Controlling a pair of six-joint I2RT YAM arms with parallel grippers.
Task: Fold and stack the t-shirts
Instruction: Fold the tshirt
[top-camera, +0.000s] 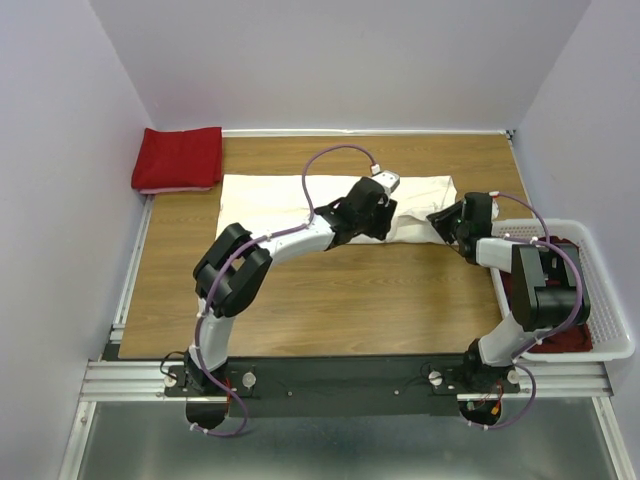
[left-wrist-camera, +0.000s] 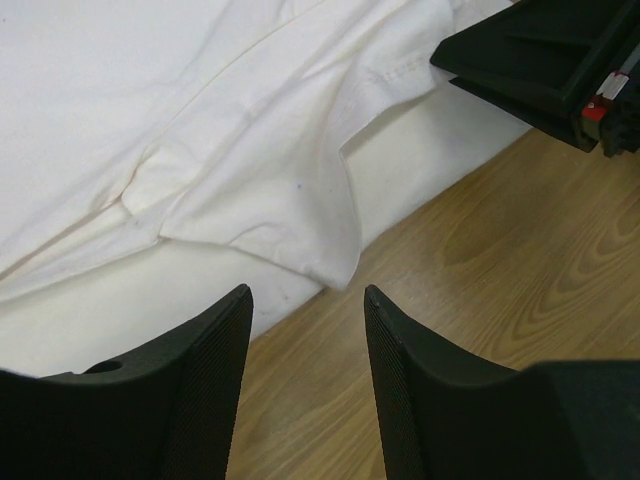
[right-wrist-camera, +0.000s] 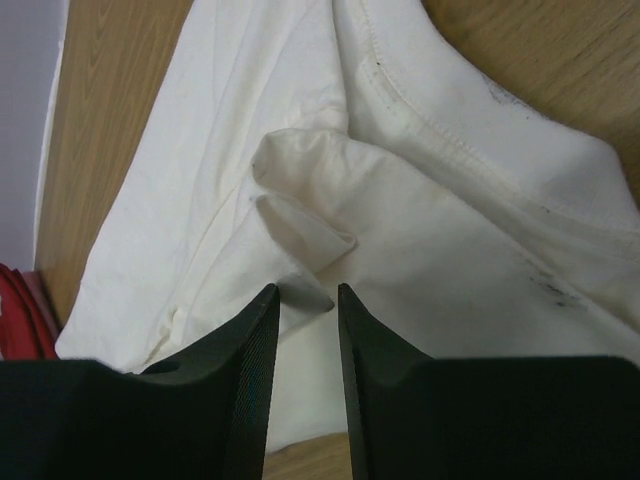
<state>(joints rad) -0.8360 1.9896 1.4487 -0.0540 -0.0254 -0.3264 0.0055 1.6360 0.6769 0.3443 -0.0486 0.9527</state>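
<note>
Maroon t-shirt (top-camera: 565, 344) in basket (top-camera: 610, 290), overhead view only

Cream-white t-shirt (top-camera: 270, 195) lies rumpled mid-table; folded red t-shirt (top-camera: 178, 158) sits far-left corner.

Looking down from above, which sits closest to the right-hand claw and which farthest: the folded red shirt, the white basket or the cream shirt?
1. The cream t-shirt, directly under the right gripper, in the middle.
2. The white basket, just to the gripper's right.
3. The folded red t-shirt, in the far left corner.
</note>
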